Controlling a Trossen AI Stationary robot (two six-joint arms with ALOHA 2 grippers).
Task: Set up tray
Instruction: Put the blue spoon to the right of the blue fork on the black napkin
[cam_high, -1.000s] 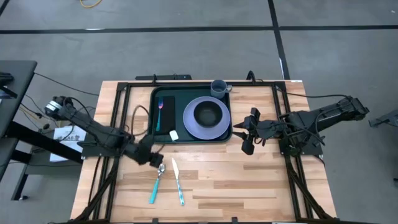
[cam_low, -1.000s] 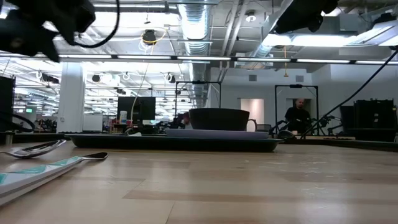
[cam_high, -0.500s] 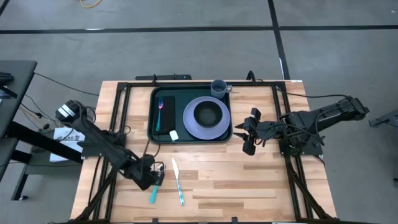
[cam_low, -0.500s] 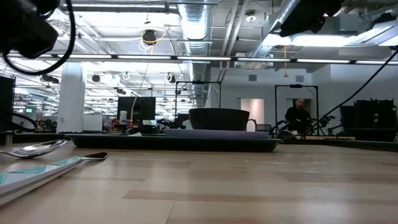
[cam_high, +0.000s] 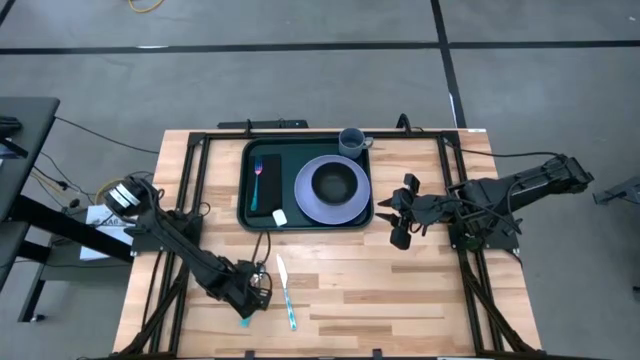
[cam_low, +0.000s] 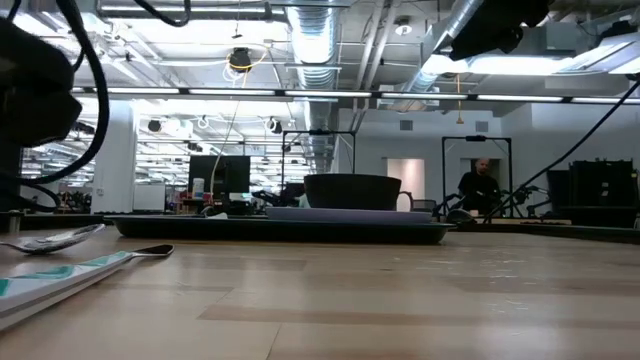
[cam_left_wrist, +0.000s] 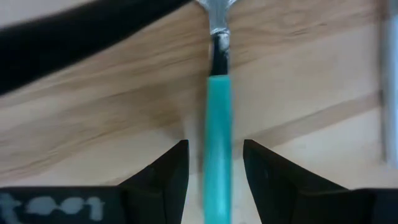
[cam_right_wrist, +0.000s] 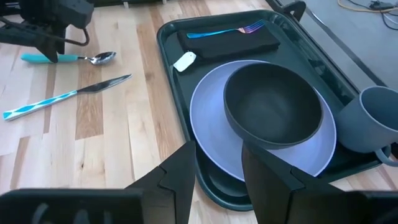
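A spoon with a teal handle (cam_left_wrist: 217, 124) lies flat on the wooden table left of the knife (cam_high: 286, 296). My left gripper (cam_left_wrist: 214, 146) is open and low over the spoon. One finger stands on each side of the handle, and neither touches it. It also shows in the high view (cam_high: 245, 290) and in the right wrist view (cam_right_wrist: 50, 31). The dark green tray (cam_high: 250, 215) holds a lilac plate (cam_high: 305, 200) with a dark bowl (cam_high: 338, 182), a black napkin (cam_high: 268, 185) with a fork (cam_high: 256, 180), and a white tag (cam_high: 280, 216). My right gripper (cam_high: 400, 215) is open and empty right of the tray.
A grey mug (cam_high: 352, 140) stands at the tray's far right corner. The knife with a blue-patterned handle lies right of the spoon, close to my left gripper. Black frame rails (cam_high: 190, 200) run along both table sides. Bare wood lies near the front right (cam_high: 400, 300).
My left gripper has gone toward the table's near edge and down, from beside the tray's near left corner to over the spoon's handle. The spoon and knife have stayed in place.
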